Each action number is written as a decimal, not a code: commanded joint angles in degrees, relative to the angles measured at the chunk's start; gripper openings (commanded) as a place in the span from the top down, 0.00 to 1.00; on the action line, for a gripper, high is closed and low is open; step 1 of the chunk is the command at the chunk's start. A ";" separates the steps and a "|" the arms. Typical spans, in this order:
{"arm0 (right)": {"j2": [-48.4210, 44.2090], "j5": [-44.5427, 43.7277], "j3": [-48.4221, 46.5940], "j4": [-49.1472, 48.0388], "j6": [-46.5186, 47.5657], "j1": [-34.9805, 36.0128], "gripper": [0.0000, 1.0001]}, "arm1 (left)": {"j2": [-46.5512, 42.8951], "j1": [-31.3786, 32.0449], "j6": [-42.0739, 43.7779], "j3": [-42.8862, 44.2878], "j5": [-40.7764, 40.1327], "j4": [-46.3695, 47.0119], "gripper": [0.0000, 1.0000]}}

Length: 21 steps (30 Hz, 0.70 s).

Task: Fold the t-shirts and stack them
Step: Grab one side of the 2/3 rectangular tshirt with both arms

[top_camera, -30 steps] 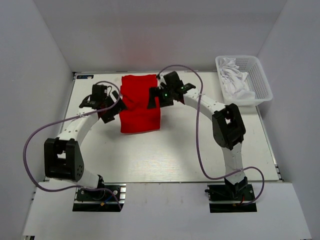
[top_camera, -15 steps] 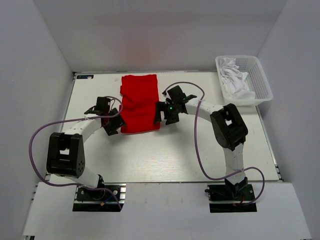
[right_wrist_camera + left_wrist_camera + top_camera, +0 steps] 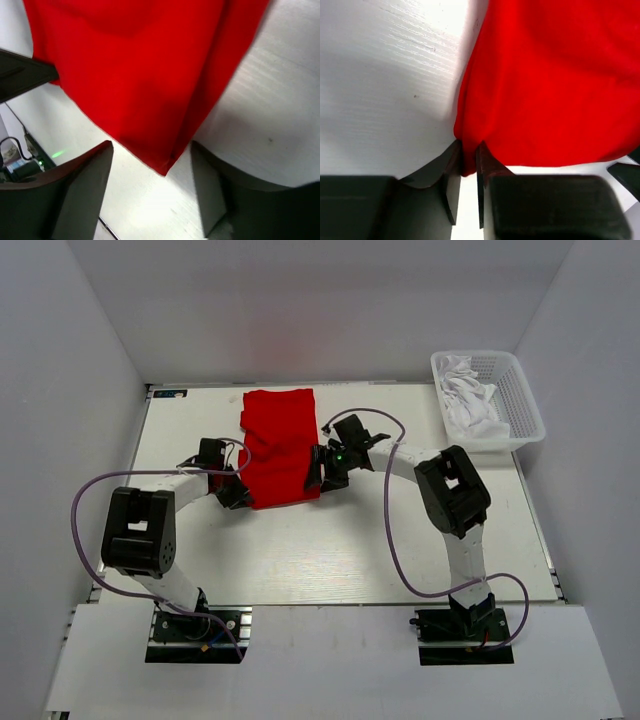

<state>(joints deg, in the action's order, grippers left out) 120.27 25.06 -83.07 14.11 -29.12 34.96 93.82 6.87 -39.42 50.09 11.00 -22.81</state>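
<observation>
A folded red t-shirt [image 3: 280, 445] lies at the back middle of the white table [image 3: 330, 550]. My left gripper [image 3: 237, 492] sits low at the shirt's near-left corner. In the left wrist view its jaws [image 3: 468, 150] stand nearly together, pinching that corner of the red t-shirt [image 3: 550, 85]. My right gripper [image 3: 318, 475] is at the near-right corner. In the right wrist view it [image 3: 151, 150] is open, and the pointed corner of the red t-shirt [image 3: 135, 75] lies between its spread fingers [image 3: 85, 180] without touching them.
A white mesh basket [image 3: 527, 400] at the back right holds crumpled white t-shirts [image 3: 468, 405]. White walls close in the table on the left, back and right. Purple cables loop from both arms over the table.
Both grippers have come back from the shirt's middle to its near corners. The left jaws have closed onto the near-left corner. The right jaws have narrowed somewhat.
</observation>
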 commanded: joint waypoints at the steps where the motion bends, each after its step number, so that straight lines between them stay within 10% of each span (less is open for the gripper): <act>1: 2.86 1.84 -0.78 -1.54 -0.58 0.11 0.32 | -0.13 0.16 0.31 -0.95 0.51 1.27 0.73; 7: 3.04 1.48 0.54 -1.80 -0.50 0.02 0.66 | -0.66 0.16 0.31 -2.27 1.04 1.27 0.85; 10: 1.04 1.40 2.63 -1.54 0.20 0.28 1.00 | -2.05 0.16 0.31 -2.80 1.04 -0.30 1.00; 21: -15.13 9.04 17.75 1.60 3.99 1.77 1.00 | -25.77 1.30 -0.75 -9.74 12.02 -10.84 1.00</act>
<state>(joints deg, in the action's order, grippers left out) 111.70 29.21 -68.27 11.07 -27.38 35.79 77.47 7.75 -40.12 41.60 18.17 -27.88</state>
